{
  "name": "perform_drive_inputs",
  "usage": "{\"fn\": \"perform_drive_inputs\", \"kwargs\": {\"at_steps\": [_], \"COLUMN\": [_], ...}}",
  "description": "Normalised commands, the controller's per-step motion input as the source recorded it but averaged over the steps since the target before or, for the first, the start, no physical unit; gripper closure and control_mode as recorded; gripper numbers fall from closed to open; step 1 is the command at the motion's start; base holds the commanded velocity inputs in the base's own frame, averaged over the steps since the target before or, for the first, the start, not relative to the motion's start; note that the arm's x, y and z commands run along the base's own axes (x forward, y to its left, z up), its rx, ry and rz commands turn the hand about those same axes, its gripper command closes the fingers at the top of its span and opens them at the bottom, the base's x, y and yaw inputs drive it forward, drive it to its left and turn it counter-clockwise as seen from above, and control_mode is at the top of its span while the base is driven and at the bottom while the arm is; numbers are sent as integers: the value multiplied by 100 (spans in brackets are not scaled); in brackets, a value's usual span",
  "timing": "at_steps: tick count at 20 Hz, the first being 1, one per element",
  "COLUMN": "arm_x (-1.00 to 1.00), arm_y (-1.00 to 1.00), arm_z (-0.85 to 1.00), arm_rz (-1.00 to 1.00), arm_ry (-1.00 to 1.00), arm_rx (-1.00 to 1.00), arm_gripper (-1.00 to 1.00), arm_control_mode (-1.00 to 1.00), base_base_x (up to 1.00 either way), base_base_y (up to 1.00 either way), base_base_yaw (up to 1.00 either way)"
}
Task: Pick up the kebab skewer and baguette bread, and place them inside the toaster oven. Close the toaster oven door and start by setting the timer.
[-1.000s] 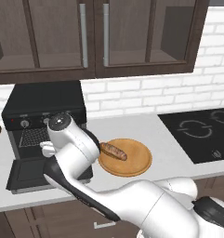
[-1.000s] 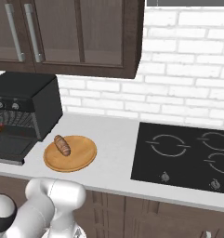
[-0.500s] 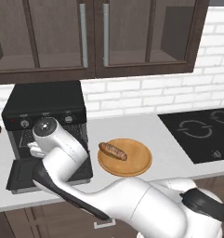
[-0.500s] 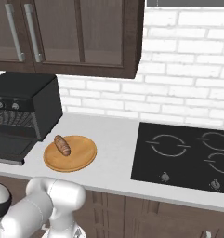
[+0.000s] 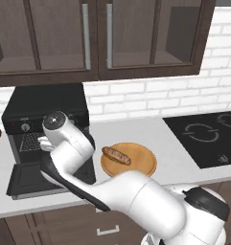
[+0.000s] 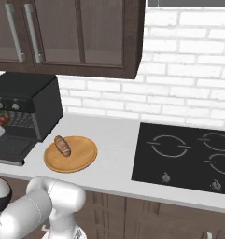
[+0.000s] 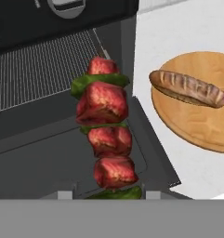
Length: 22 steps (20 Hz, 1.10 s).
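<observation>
My gripper (image 7: 108, 195) is shut on the kebab skewer (image 7: 106, 135), whose red meat chunks and green pieces rise upright between the fingertips. The skewer hangs over the toaster oven door (image 7: 62, 162), which lies dropped open, with the wire rack (image 7: 39, 65) just behind it. From the right base view the skewer (image 6: 3, 119) sits at the mouth of the black toaster oven (image 6: 39, 93). The baguette bread (image 7: 187, 88) lies on the round wooden plate (image 7: 197, 125) to the right of the door. In the left base view my arm covers the hand in front of the toaster oven (image 5: 45, 103); the baguette bread (image 5: 116, 155) lies beside it.
A black cooktop (image 6: 188, 154) fills the right end of the counter. Dark wall cabinets (image 5: 98, 38) hang above the oven. The oven's knobs (image 5: 25, 127) sit on its front panel. Bare white counter lies between plate (image 6: 81, 156) and cooktop.
My arm has swung further left, bringing the skewer closer to the open oven. The baguette and plate have stayed put.
</observation>
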Motion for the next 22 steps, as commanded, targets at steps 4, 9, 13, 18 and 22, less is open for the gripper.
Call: {"fn": "perform_drive_inputs", "kwargs": {"at_steps": [4,9,13,18,22], "arm_x": [15,18,11,22,18], "arm_y": [-46,-1,3,0,-1], "arm_z": [-2,-4,-5,0,0], "arm_rz": [0,4,4,2,0], "arm_ry": [0,-2,-8,-5,0], "arm_rx": [0,0,0,0,0], "arm_gripper": [100,100,100,100,100], "arm_control_mode": [-100,-100,-100,-100,-100], "base_base_x": [0,0,0,0,0], "base_base_y": [0,0,0,0,0], "base_base_yaw": [0,0,0,0,0]}}
